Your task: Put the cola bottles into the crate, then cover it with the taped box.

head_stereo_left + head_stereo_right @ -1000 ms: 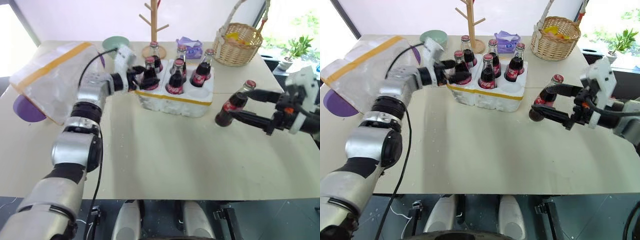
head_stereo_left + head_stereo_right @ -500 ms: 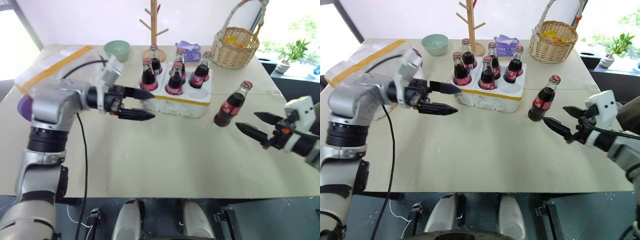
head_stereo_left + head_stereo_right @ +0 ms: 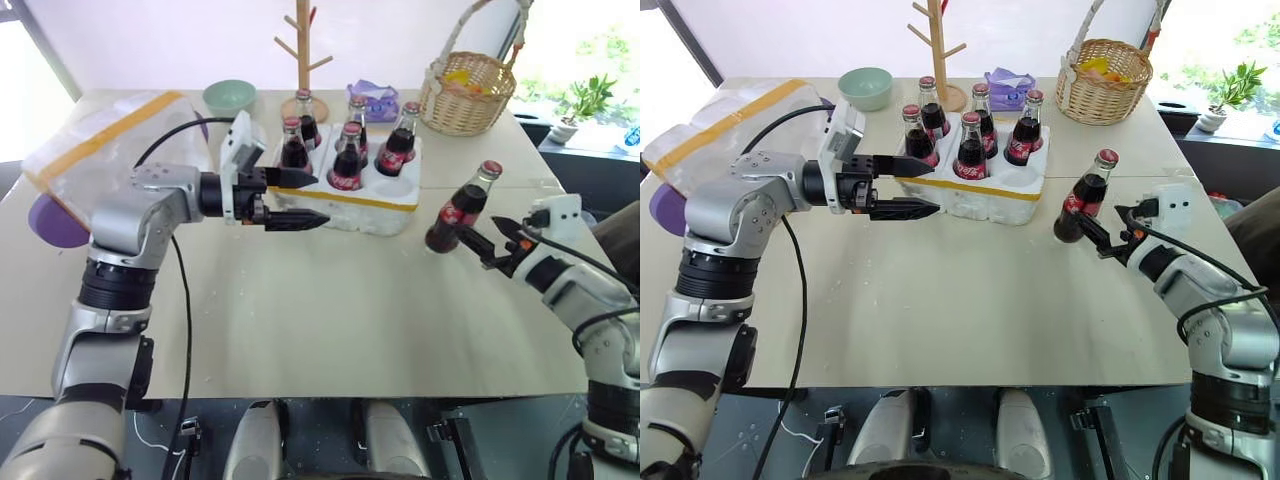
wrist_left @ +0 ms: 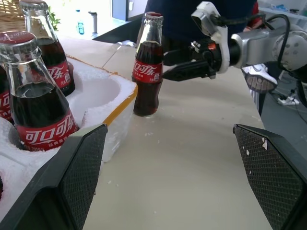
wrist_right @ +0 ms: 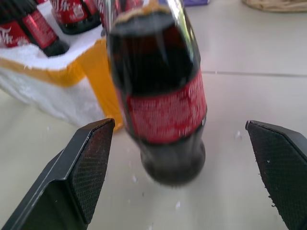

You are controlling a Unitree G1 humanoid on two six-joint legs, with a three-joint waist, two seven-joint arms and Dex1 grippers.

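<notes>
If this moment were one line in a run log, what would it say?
cola bottles: five in crate, one standing on table | right gripper: open, at lone bottle | left gripper: open, beside crate | taped box: aside

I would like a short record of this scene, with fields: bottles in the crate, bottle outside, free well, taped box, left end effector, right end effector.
bottles in crate: five cola bottles upright in the crate
bottle outside: one bottle upright on the table, to the crate's right
free well: front right well empty
taped box: taped box at the table's far left, not on the crate
left end effector: left end effector open, holds nothing, at the crate's left front
right end effector: right end effector open, holds nothing, close to the outside bottle
</notes>
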